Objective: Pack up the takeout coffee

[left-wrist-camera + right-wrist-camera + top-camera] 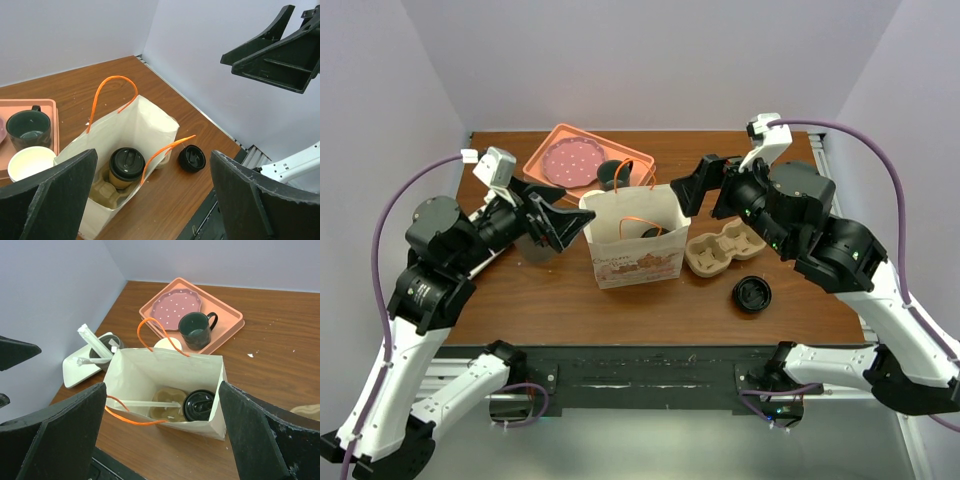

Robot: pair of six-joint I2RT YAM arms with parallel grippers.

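The takeout coffee (126,167), a tan cup with a black lid, stands in a cardboard carrier inside the open white paper bag (145,125). In the top view the bag (638,262) is at the table's middle, with the cup's lid (650,231) showing inside. In the right wrist view the lid (199,405) sits at the bag's right end, beside a wrapped straw (150,403). My left gripper (560,215) is open and empty, just left of the bag. My right gripper (692,188) is open and empty, above the bag's right side.
A second cardboard carrier (725,247) lies right of the bag. A loose black lid (753,294) lies nearer the front. A pink tray (552,142) at the back holds a dotted plate (570,160) and a green mug (613,175). A straw holder (87,360) stands left of the bag.
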